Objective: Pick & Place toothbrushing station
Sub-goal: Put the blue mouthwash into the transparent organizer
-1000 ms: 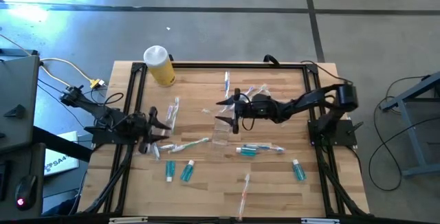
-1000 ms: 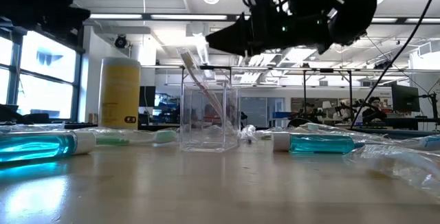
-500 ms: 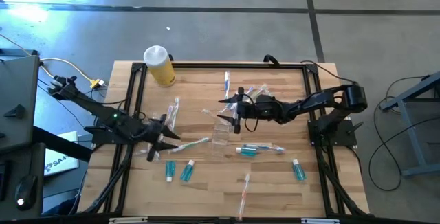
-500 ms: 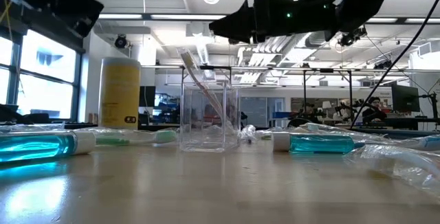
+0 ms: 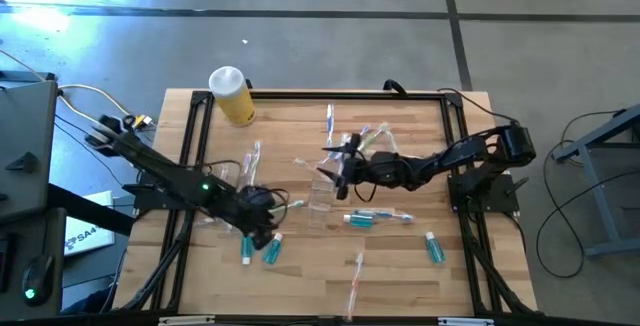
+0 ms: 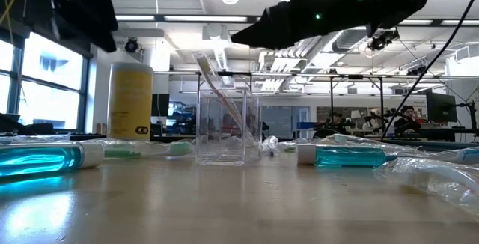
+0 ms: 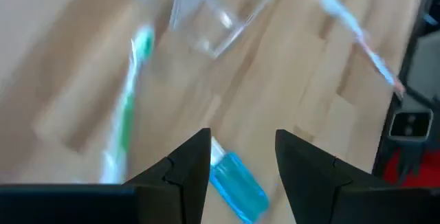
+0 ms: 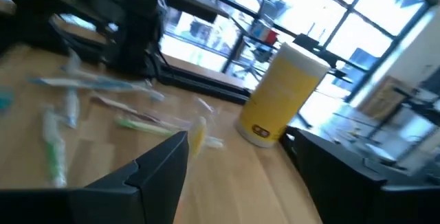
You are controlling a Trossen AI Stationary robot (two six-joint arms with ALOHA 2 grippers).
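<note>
The small clear cup point(image 5: 320, 198) stands on its base mid-table with one pale toothbrush point(image 6: 213, 79) leaning inside it. More toothbrushes point(image 5: 283, 208) and teal white-capped tubes point(image 5: 271, 249) lie flat around it. My left gripper point(image 5: 270, 228) hangs open, slanting down, to the left of the cup. In the left wrist view a teal tube point(image 7: 237, 189) lies on the wood below the gap between its fingers point(image 7: 242, 138). My right gripper point(image 5: 328, 164) is open and level, above and just beyond the cup; it is also up high in the low view point(image 6: 243, 38).
A yellow bottle with a white cap point(image 5: 232, 96) stands at the far left corner. A green-bristled toothbrush point(image 7: 127, 107) lies left of the cup. Tubes point(image 5: 434, 248) and a wrapped toothbrush point(image 5: 357, 276) lie near the front edge. A black frame point(image 5: 300, 94) borders the table.
My left gripper has swung from the table's left side toward the cup and the near edge, sinking a little, rolling and tipping downward; it now stands over the tubes. My right gripper has shifted slightly and rolled above the cup. Cup, brushes and tubes have not moved.
</note>
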